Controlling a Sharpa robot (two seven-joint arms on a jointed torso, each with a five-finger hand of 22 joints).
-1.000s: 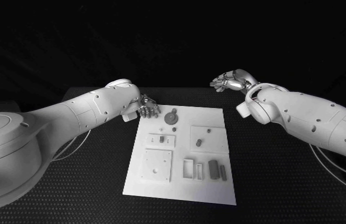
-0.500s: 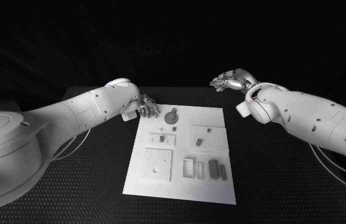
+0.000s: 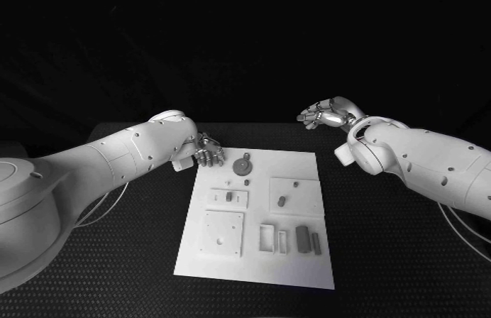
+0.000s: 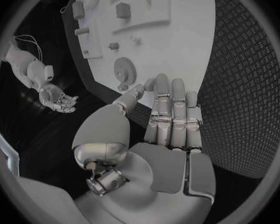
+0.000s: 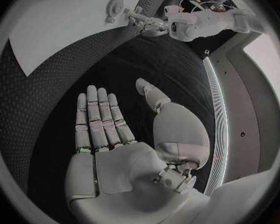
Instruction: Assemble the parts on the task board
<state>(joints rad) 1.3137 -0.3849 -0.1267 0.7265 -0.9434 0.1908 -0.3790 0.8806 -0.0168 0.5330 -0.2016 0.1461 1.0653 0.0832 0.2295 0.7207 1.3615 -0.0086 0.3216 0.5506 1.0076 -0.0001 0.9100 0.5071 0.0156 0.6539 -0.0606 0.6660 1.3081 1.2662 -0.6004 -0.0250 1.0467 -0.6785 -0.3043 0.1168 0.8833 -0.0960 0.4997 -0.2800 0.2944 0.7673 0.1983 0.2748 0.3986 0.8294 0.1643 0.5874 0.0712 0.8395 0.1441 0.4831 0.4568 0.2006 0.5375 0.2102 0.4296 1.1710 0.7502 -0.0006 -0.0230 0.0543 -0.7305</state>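
The left arm point(image 3: 123, 155) is leaving the fingers of the left hand point(image 3: 208, 151) in view, and the tiny parts point(image 3: 296, 238) are looking clear enough to make out.

Left hand point(image 3: 208, 150) is down at the plate and right hand point(image 3: 326, 114) hovers, fingers spread, holding nothing.

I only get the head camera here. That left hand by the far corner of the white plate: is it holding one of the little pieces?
Observer: No. The left wrist camera shows the left hand with its palm bare and its fingers stretched out side by side.
Operator: Is it touching the toothed wheel?
Observer: No. In that same view the wheel lies flat on the white plate, apart from the fingertips.
Operator: And the right hand, off past the plate?
Observer: The right wrist camera shows the right hand flat and open with nothing in it, beyond the far edge of the black table.
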